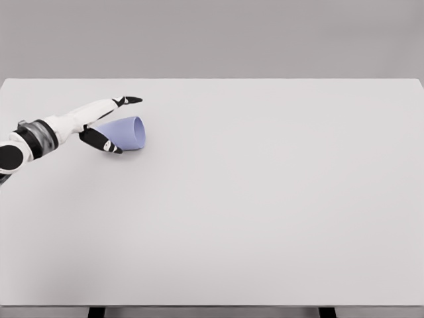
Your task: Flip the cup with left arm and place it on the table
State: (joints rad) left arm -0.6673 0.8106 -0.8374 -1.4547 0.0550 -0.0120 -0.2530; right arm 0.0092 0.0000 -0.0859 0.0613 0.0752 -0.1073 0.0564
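The left hand (pixel 109 122) reaches in from the left with its fingers spread, upper fingers above and thumb below, straddling the narrow base of the pale blue tapered plastic cup (pixel 128 133); whether they press it I cannot tell. The cup lies on its side on the white tabletop (pixel 265 199), mouth facing right. It looks light, stiff and smooth, likely slippery; gripping around the tapered wall near the base seems safest.

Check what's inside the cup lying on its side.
Cannot tell: the light blue plastic cup lies on its side on the white table, mouth facing right, interior not visible. The left robot hand covers its narrow end.
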